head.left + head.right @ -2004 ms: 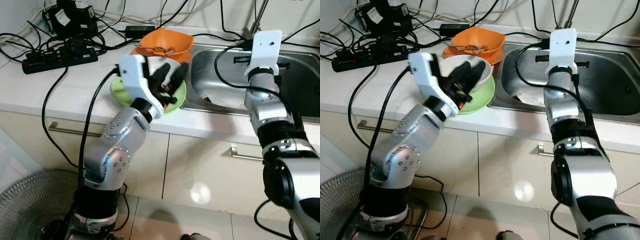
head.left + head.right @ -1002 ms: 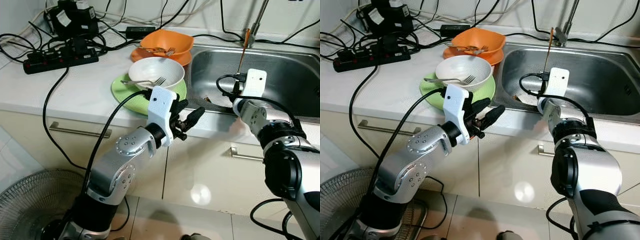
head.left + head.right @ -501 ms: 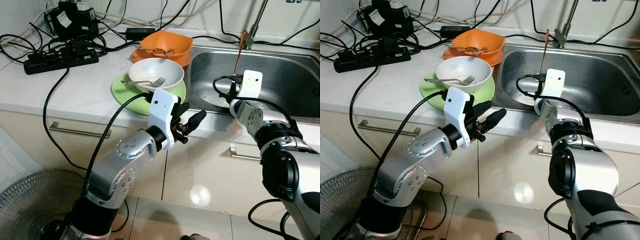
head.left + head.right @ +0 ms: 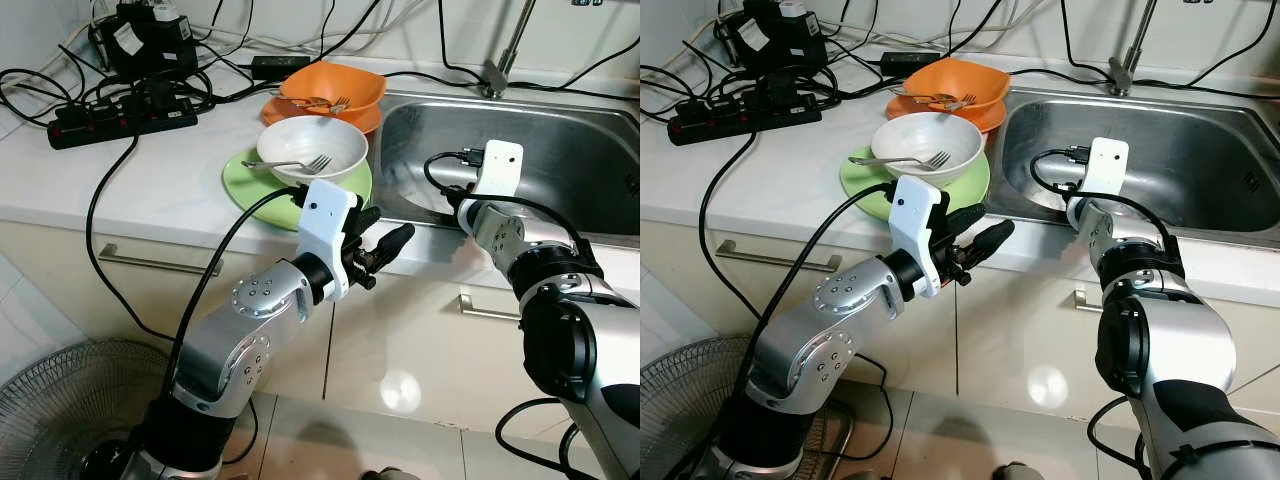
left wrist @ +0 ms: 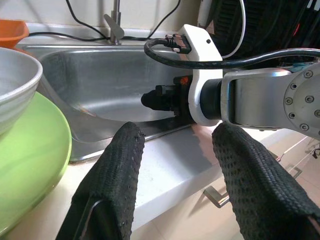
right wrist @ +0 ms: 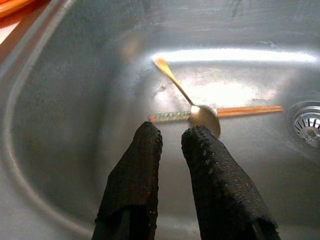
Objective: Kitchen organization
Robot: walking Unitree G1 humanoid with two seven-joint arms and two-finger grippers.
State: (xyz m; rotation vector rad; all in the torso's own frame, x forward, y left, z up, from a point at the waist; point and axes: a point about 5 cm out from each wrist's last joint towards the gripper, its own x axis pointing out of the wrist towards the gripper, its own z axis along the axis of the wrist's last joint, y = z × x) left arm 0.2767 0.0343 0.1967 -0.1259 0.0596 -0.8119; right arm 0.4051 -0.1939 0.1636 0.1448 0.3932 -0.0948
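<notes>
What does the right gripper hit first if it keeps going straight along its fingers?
Probably the spoon lying on the sink floor, just past the right gripper fingertips; depth is hard to judge, and the slightly parted fingers hold nothing.

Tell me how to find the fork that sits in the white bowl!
Find the steel sink; on the counter to its left lies a green plate. On it stands the white bowl, and the fork lies across it. Unlike the cutlery in the orange bowl behind, it lies alone.
</notes>
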